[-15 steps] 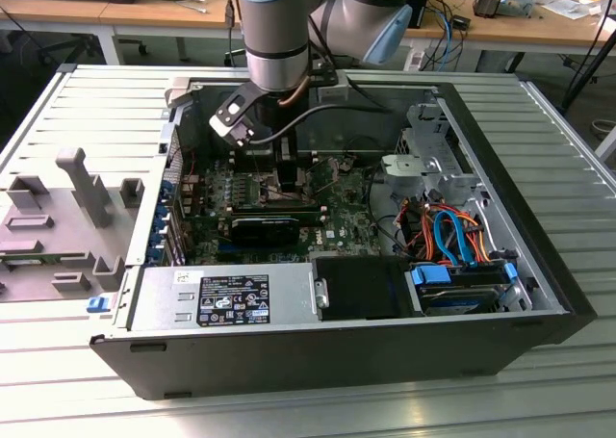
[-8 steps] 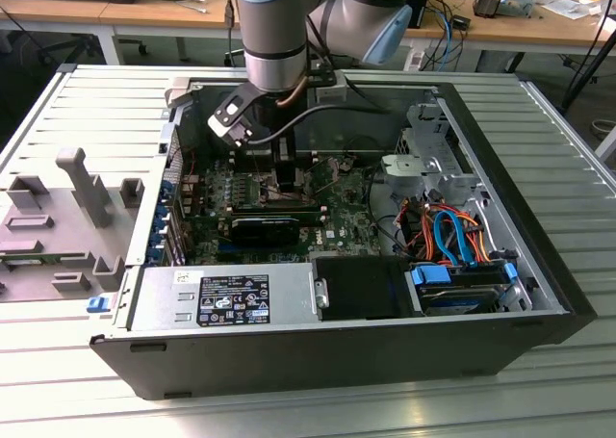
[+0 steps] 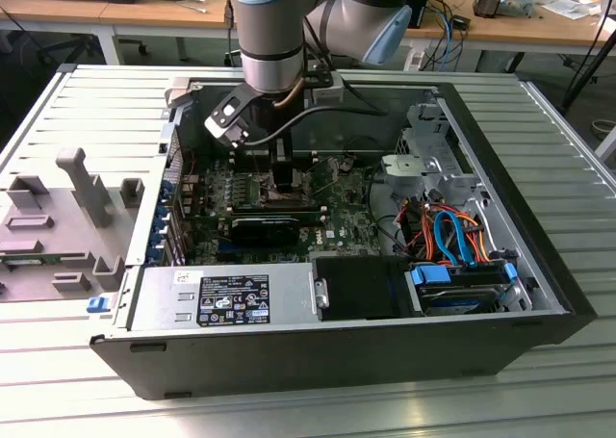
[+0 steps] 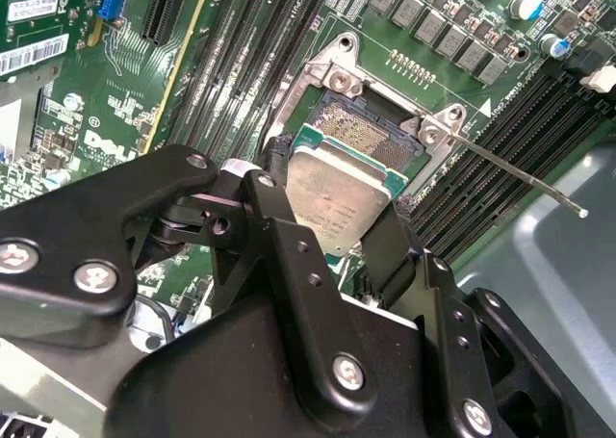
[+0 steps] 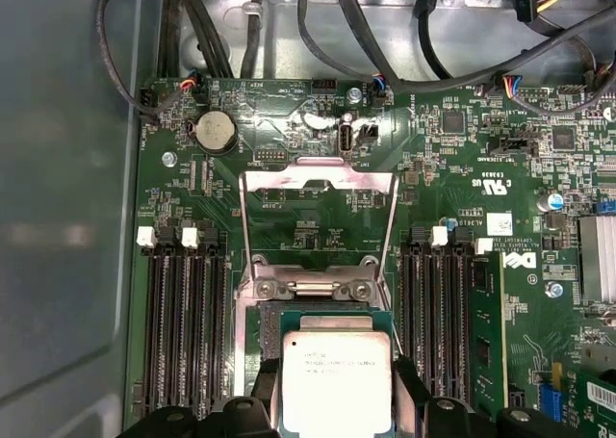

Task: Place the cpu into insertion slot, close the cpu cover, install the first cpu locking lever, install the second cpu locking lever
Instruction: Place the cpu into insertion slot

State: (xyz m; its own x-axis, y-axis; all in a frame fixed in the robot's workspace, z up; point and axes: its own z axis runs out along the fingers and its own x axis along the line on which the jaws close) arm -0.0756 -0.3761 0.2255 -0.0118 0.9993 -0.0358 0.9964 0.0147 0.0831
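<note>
Slatted metal table (image 3: 563, 120) carrying an open computer case (image 3: 337, 361), into which the arm (image 3: 279, 34) is lowered. At the centre, the gripper (image 4: 337, 207) is clenched on the cpu (image 5: 334, 385), with its black fingers (image 5: 408, 385) pressed against two opposite edges. The cpu is held over only the near part of the insertion slot (image 4: 373, 135), whose brownish contact field is exposed beyond the chip's far edge; the chip is not yet seated. The chip is judged light, rigid and fragile: a dull grey metal lid on a thin green substrate, best gripped by the side edges only and kept level, so that no force is put on the fine contacts beneath. Beyond the slot, the cpu cover (image 5: 318, 180), a thin silvery plate with a square window, is seen raised on its hinge. A slim wire locking lever (image 4: 510, 168) is seen released, angled away from the socket. Long black memory slots (image 5: 188, 332) are set on either side on the green motherboard (image 5: 452, 168)
</note>
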